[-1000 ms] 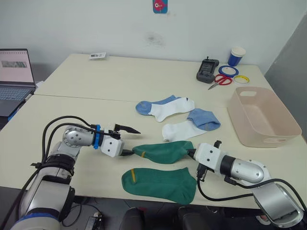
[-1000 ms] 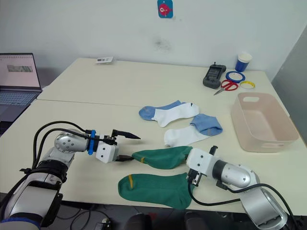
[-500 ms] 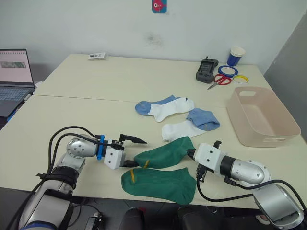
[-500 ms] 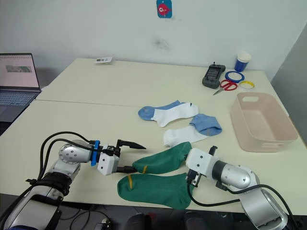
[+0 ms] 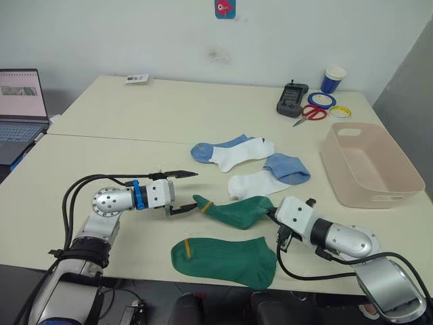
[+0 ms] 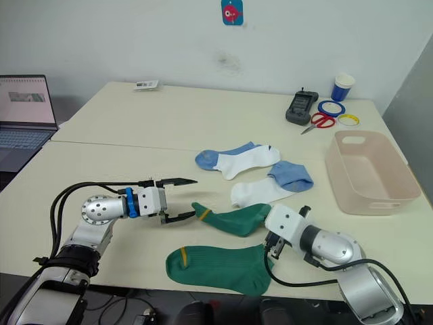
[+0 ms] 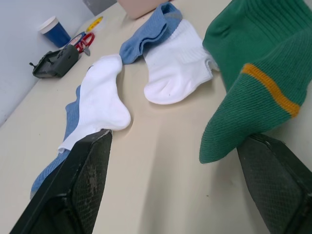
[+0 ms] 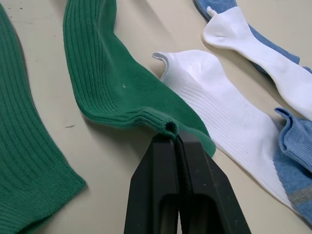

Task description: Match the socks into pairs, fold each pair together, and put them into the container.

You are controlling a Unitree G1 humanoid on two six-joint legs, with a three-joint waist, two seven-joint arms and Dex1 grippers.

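Two dark green socks lie near the table's front edge. The nearer one (image 5: 226, 257) lies flat, its yellow mark at its left end. The farther one (image 5: 237, 211) stretches between my grippers. My right gripper (image 8: 170, 137) is shut on its cuff edge. Its yellow-marked end (image 7: 243, 97) rests against one finger (image 7: 275, 180) of my left gripper (image 5: 186, 193), which is open wide. Two white socks with light-blue ends (image 5: 237, 152) (image 5: 260, 179) lie just beyond. The pale pink container (image 5: 369, 166) stands on the right with nothing in it.
A laptop (image 5: 20, 108) sits at the far left. At the back right are a black device (image 5: 292, 99), red scissors (image 5: 311, 115), tape rings (image 5: 321, 100) and a blue paper cup (image 5: 333, 79). A small card (image 5: 137, 79) lies at the back.
My left gripper has risen a little, and the stretched green sock's yellow-marked end went with it. The right gripper has stayed shut on the cuff.
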